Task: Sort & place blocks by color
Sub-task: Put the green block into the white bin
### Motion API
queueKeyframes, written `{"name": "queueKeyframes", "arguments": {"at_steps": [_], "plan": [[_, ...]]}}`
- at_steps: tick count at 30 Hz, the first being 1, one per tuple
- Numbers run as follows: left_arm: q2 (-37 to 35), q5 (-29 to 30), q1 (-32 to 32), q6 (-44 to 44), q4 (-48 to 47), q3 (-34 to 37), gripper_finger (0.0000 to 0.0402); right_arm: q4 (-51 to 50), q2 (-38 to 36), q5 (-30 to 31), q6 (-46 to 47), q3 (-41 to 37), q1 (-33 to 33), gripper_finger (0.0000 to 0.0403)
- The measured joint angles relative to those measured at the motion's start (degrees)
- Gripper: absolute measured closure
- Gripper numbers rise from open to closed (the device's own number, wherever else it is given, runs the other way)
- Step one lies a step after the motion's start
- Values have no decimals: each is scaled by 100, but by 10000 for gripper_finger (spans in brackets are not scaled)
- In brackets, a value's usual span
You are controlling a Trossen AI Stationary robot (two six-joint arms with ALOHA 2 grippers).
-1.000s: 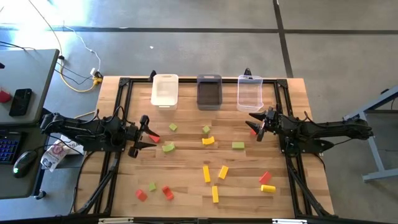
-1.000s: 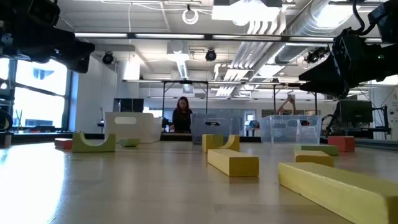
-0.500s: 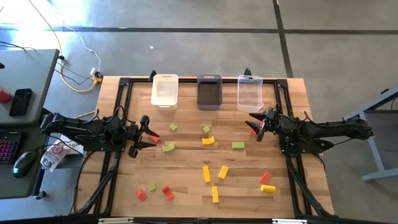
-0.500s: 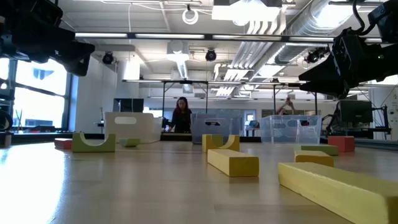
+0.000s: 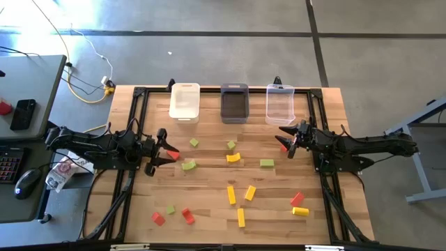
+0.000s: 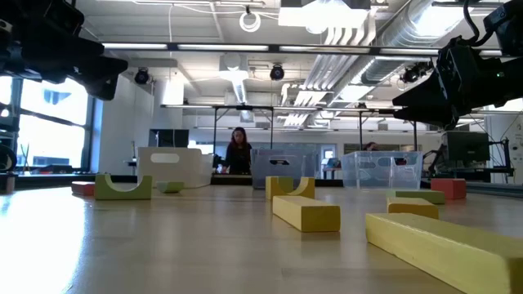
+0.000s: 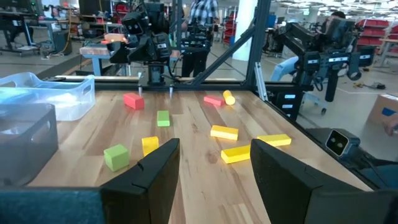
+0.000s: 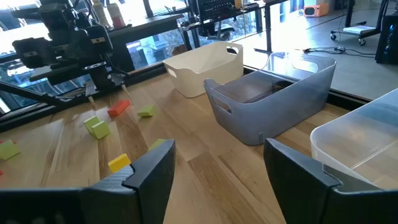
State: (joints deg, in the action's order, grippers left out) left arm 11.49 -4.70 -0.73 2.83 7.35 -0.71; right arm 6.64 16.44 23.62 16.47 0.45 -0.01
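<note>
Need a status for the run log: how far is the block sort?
Nothing sorted: white bin, dark grey bin and clear bin look empty. Nothing in hand: left gripper and right gripper hover open. All blocks, like the yellow bar, remain scattered on the table.

A grey concrete floor [image 5: 230, 49] is seen around the wooden table [image 5: 209, 202], crossed by dark seam lines. A grey desk [image 5: 28, 90] carrying a phone [image 5: 23, 113], a keyboard and a mouse [image 5: 26, 183] is placed at one side. Cables [image 5: 87, 77] are laid on the floor. Overhead, ducts [image 6: 359, 41] and strip lights [image 6: 212, 46] are mounted. A person [image 6: 239, 152] is visible far behind, beyond the bins.
</note>
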Motion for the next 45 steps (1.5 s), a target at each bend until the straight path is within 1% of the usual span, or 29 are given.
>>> {"name": "queueKeyframes", "arguments": {"at_steps": [3, 7, 11, 16, 23, 26, 31, 36, 41, 45], "plan": [[2, 64, 0, 0, 82, 0, 218, 1, 0, 2, 0, 0, 0, 171], [0, 108, 0, -6, 422, 0, 218, 2, -2, 0, 0, 1, 0, 171], [1, 124, 0, -202, 758, 0, 218, 0, -1, 0, 0, 0, 0, 171], [4, 448, 0, -464, 901, -17, 218, 0, -2, 1, 0, 1, 0, 171], [354, 583, -33, -823, 843, -458, 218, -1, -1, 1, 0, 0, 0, 171], [672, 692, -158, -857, 546, -738, 218, 2, 0, 0, 0, 1, 0, 171], [1462, 690, -374, -913, 8, -1261, 218, -1, -1, 2, 0, -1, 0, 171], [2294, 690, -494, -910, -977, -1840, 218, 0, -1, 0, 0, -1, 0, 171], [2982, 663, -433, -271, -1792, -2359, 218, -1, -2, 2, 0, 1, 0, 171], [3392, 663, -311, 334, -2468, -2738, 218, 1, -1, 0, 0, 0, 0, 171]]}}
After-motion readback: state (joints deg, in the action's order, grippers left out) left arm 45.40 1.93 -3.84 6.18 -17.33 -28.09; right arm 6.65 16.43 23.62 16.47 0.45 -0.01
